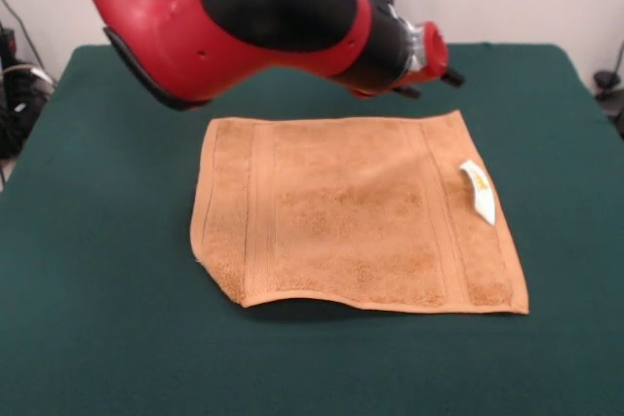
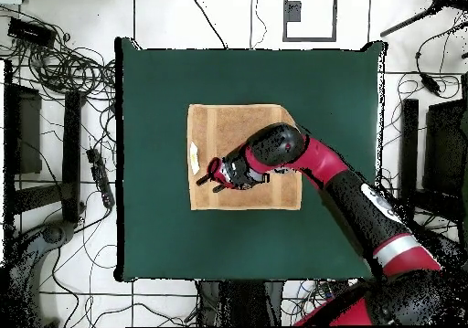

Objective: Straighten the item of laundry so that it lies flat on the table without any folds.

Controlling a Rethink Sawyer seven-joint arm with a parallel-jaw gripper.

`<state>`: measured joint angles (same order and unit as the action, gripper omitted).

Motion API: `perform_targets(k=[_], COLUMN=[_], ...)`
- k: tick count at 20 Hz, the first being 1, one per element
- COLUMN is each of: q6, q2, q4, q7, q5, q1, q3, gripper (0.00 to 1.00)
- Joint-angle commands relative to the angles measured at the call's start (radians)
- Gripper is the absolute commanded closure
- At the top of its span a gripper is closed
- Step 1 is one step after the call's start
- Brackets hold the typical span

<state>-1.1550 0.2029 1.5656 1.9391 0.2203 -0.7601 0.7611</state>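
The orange-tan towel (image 1: 351, 216) lies spread on the green table (image 1: 97, 241), nearly flat. Its near-left corner in the front view is turned under, so that edge runs diagonally. Stripe bands run near its left and right edges, and a white tag (image 1: 478, 190) lies on its right side. My gripper (image 1: 441, 67) hovers just inside the towel's far-right corner, with the red and black arm stretched above the far edge. In the overhead view the gripper (image 2: 210, 176) sits over the towel's (image 2: 238, 128) lower-left corner, near the tag (image 2: 194, 155). The arm hides part of the towel there.
Wide bare green felt (image 2: 155, 96) surrounds the towel on all sides. Cables and black equipment (image 2: 55, 68) lie on the floor around the table. Cables (image 1: 15, 94) show past the table's left edge in the front view.
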Motion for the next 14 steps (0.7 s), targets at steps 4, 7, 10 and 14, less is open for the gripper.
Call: perform_targets(k=[4,7,10,14], q6=[0.166,0.158,0.24,0.244], q2=[-0.045,-0.026,0.03,0.008], q4=[0.037,0.033,0.151,0.116], q7=[-0.106,-0.104,-0.015,-0.017], q5=[0.151,0.202,0.231,0.25], q1=[0.097,0.062,0.052,0.058], q3=[-0.024,-0.083,-0.099,-0.112], gripper=[0.0,0.0,0.0,0.0])
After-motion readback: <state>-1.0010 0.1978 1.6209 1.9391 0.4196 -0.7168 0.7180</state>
